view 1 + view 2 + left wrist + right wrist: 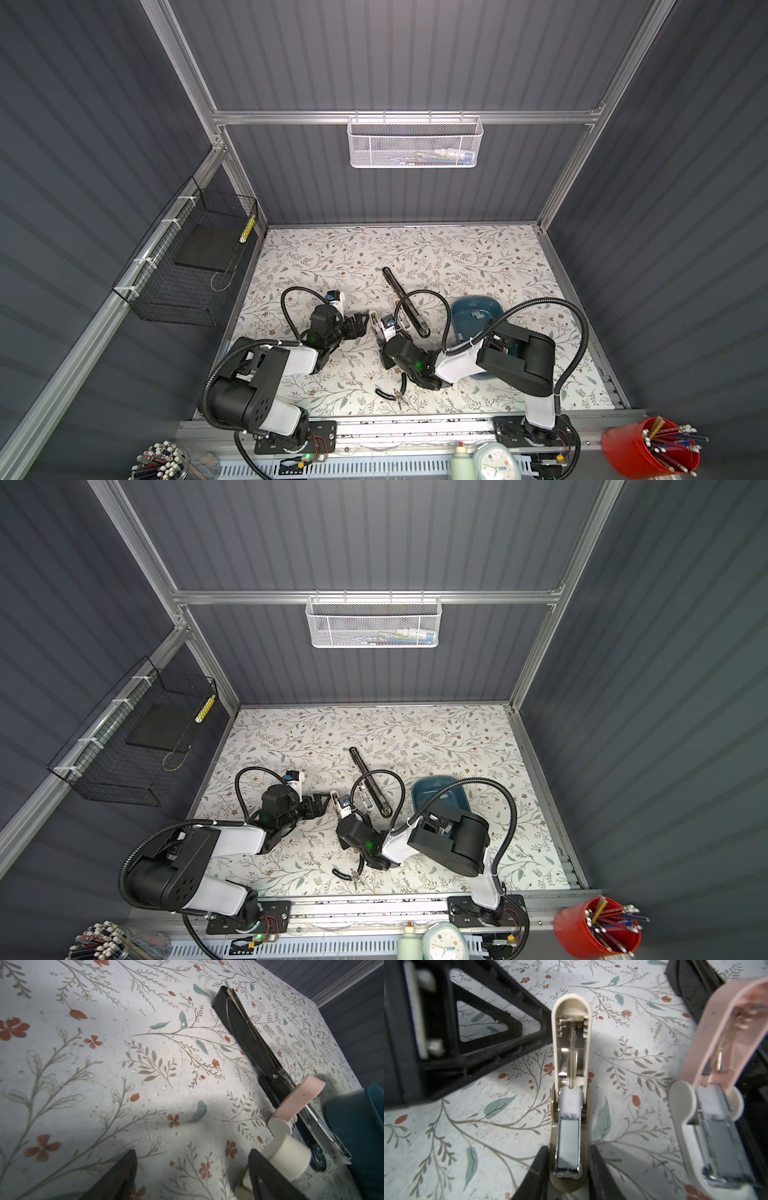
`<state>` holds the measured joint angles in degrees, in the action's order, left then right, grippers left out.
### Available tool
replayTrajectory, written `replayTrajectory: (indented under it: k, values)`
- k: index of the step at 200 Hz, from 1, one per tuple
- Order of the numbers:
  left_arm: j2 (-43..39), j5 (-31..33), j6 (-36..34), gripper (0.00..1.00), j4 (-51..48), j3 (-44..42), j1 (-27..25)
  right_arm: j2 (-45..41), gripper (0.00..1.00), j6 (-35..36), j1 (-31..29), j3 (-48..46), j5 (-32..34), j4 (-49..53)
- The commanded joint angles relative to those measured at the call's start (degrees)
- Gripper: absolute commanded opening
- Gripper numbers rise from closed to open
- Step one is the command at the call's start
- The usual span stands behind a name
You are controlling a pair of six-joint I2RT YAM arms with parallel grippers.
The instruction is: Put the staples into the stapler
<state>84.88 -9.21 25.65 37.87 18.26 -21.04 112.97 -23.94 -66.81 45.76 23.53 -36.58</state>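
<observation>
**Left to right, as seen in both top views.**

- **Left gripper:** Your left gripper [366, 324] is just left of the middle of the floral table [415, 249]. Its jaws are wide apart and empty, and they point to 3 o'clock. One of its fingers [477, 1064] lies just beside the raised lid of the cream stapler [571, 1007]. Whether the two touch cannot be judged.
- **Right gripper:** Your right gripper [568, 1147] comes in from 5 o'clock. It is clamped on the cream stapler's base, with one finger against each side.
- **Cream stapler:** It stands open near the table's middle, and a silver-grey strip of staples [569, 1132] already lies in its magazine.
- **Pink stapler:** The pink stapler [726, 1022] is at 3 o'clock of the cream one. It is also open, with a grey strip in its channel, and it rests against the black stapler [405, 299].
- **Black stapler:** This long stapler lies opened flat, running from 11 o'clock to 5 o'clock.
- **Teal tray:** The teal tray [457, 305] is at 3 o'clock of the black stapler. Pale grey pieces [477, 315] lie on its floor, too small to identify.
</observation>
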Motion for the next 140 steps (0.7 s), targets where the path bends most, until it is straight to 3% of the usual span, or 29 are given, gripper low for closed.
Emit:
replayTrajectory:
  k: [1,50,87,105,140]
  values:
    - [0.31,-2.05,-1.54,0.85,2.67,-0.55,-1.77,2.17,0.2,-0.18,-0.47,-0.84,-3.31,7.09]
    - [-3.58,0.91,-3.89,0.86,5.08,-4.13,-6.6,2.47,0.2,-0.4,-0.5,-0.5,-3.06,7.4]
    - [-2.74,1.15,-3.7,0.86,8.73,-6.5,-7.21,2.44,0.21,-0.56,-0.45,-0.49,-2.97,7.4]
    - [-3.44,0.86,-3.81,0.85,8.98,-6.96,-7.26,2.41,0.32,-0.6,-0.47,-0.49,-2.87,7.32]
    - [-5.69,1.48,-4.17,0.84,7.25,-7.18,-7.26,0.72,0.41,-0.69,-0.46,-1.58,-2.96,6.03]
